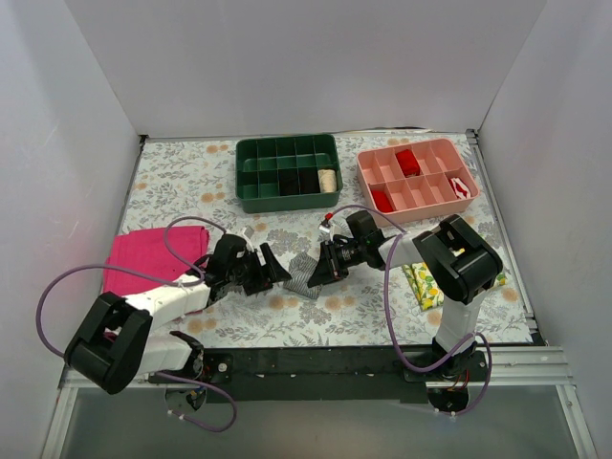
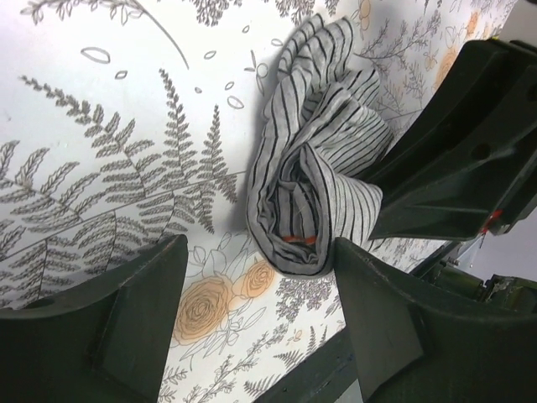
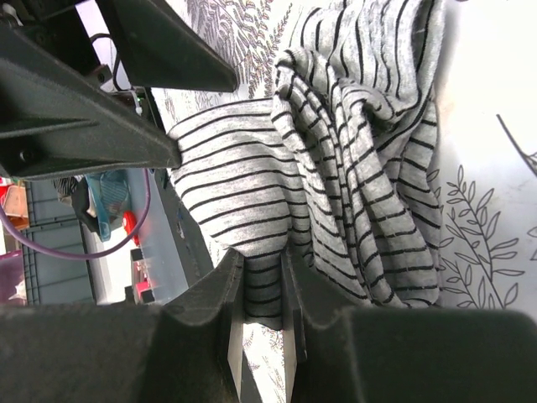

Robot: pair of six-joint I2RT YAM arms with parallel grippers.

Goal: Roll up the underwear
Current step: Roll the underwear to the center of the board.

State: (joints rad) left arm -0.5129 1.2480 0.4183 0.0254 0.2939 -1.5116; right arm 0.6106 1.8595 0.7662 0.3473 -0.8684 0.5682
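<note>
Well, left gripper (image 2: 260,290): jaws wide apart, one finger on each side of the roll's open end; contact cannot be told.
Right gripper (image 3: 262,281): jaws nearly together, pinching a flat fold of the striped fabric.
Underwear (image 1: 304,278): bunched and partly rolled, lying on the floral table cover (image 1: 373,316) between the two grippers.
Trim: an orange-pink strip shows inside the roll's open end.

White walls (image 1: 287,67) on 3 sides; floral-print tablecloth (image 1: 182,182); black rail (image 1: 316,361) at near edge.
</note>
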